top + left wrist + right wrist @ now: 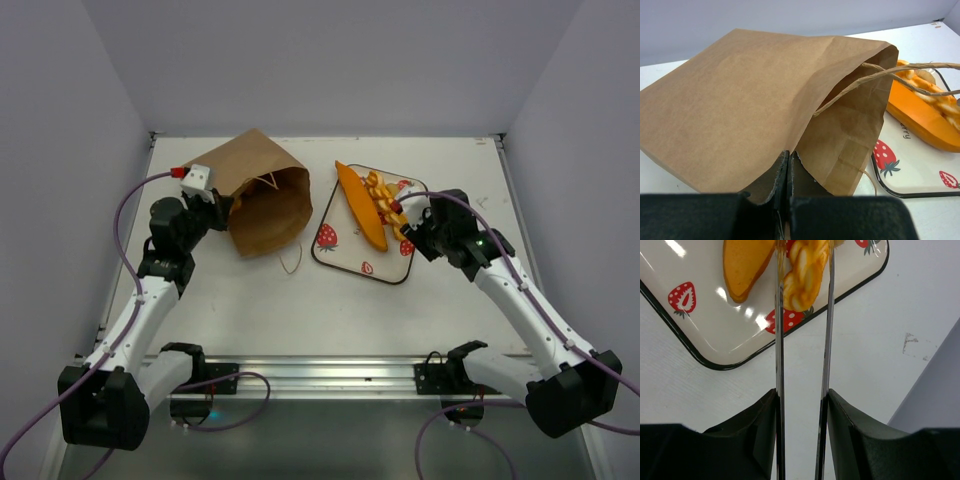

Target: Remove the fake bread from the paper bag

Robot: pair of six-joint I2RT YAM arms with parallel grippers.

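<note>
Your left jaws were shut flat on an edge of the paper bag (262, 190) near its mouth. The bag lay on its side on the counter (300, 310), mouth facing the strawberry-print tray (345, 255). Some bread showed in the mouth, and the deep end was hidden, so you couldn't call it empty. The rest of the fake bread in view was on the tray: the baguette (360, 207) and just beside it a braided piece (802, 270). Your right jaws stood narrow, blades empty in the air above that braided piece. My read is glossy hard plastic: light, stiff and slippery. Thin blades could skate on the curved skin, so grip across a braid groove, and take the baguette mid-length, not at the taper. The kraft paper creases easily, and the loose string handle (880, 76) across the mouth could snag.
</note>
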